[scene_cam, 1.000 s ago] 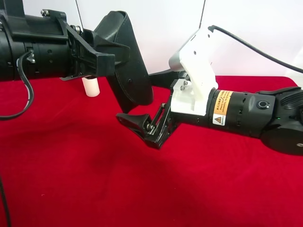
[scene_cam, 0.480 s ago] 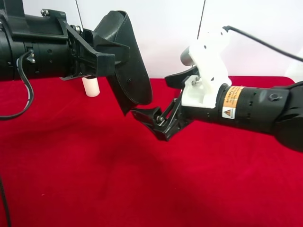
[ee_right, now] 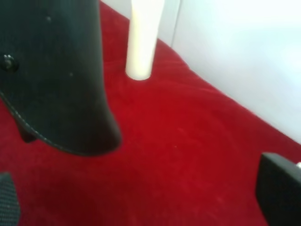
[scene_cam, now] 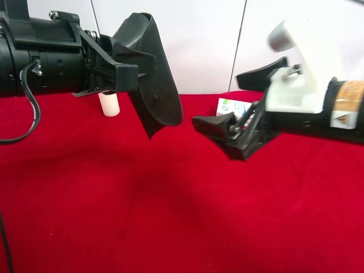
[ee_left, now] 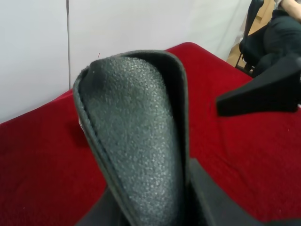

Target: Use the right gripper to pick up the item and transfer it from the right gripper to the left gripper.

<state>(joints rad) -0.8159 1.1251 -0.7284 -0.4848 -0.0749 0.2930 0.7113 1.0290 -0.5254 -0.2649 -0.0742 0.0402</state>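
The item (scene_cam: 154, 79), a black leather-like glasses case with a small snap button, hangs tilted above the red cloth. My left gripper (scene_cam: 129, 69), on the all-black arm at the exterior high view's left, is shut on it. The left wrist view shows the grained case (ee_left: 136, 155) close up between the fingers (ee_left: 209, 195). My right gripper (scene_cam: 219, 101), on the white-housed arm at the view's right, stands open and empty, a hand's width clear of the case. In the right wrist view the case (ee_right: 56, 80) fills one side, with a fingertip (ee_right: 280, 190) at the frame's edge.
A tall white candle (scene_cam: 109, 104) stands on the red cloth (scene_cam: 170, 216) behind the left gripper; it also shows in the right wrist view as the candle (ee_right: 143, 37). A small white carton (scene_cam: 230, 107) lies behind the right gripper's lower finger. A white wall closes the back.
The right gripper has drawn back from the case toward the exterior high view's right and slightly up, staying open and uncovering the white carton. The left gripper and the case have not moved.
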